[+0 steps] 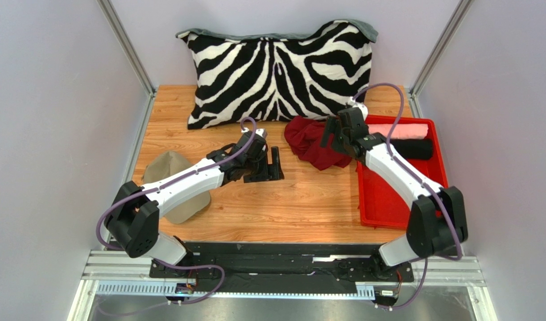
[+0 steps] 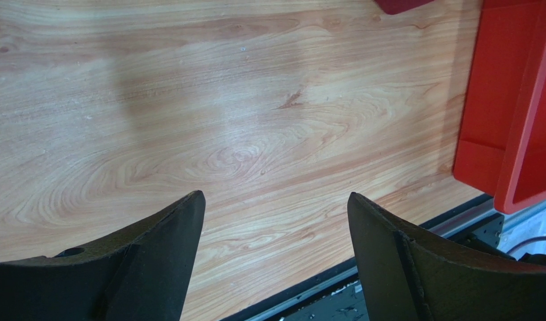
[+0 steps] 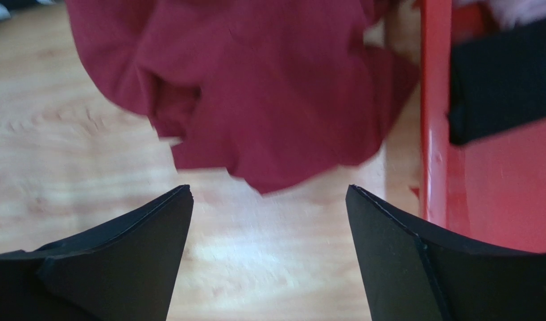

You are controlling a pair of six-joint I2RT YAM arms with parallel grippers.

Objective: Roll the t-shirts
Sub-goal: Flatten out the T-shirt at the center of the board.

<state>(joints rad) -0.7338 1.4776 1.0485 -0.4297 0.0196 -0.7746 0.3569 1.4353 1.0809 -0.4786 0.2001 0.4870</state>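
From above, you have the maroon t-shirt (image 1: pixel 314 142) lying crumpled on the bench (image 1: pixel 289 207), right of centre, just left of the red tray (image 1: pixel 389 204). In that tray the pale pink t-shirt (image 1: pixel 399 128) and the black t-shirt (image 1: pixel 414 148) already sit as rolls. So I judge the maroon one to be the shirt in hand, at the reach-and-grasp step. Your right pincer (image 1: pixel 330 135) hangs over its right edge. The left pincer (image 1: pixel 271 164) sits to the shirt's left over bare wood. The zebra-striped pillow (image 1: pixel 276 70) and the khaki cap (image 1: pixel 167 170) stay out of this.

In the left wrist view, the left pincer (image 2: pixel 276 257) is wide and empty. It has only wood under it, with the tray at the right edge of the frame.

In the right wrist view, the right pincer (image 3: pixel 269 251) is also wide, holding nothing. The maroon cloth (image 3: pixel 255 87) fills the upper middle, beyond the fingertips.

Next you need to pinch an edge or hem, not a bunched fold. Then draw the shirt towards the open centre so both pincers can spread it flat before rolling. Keep clear of the tray rim.
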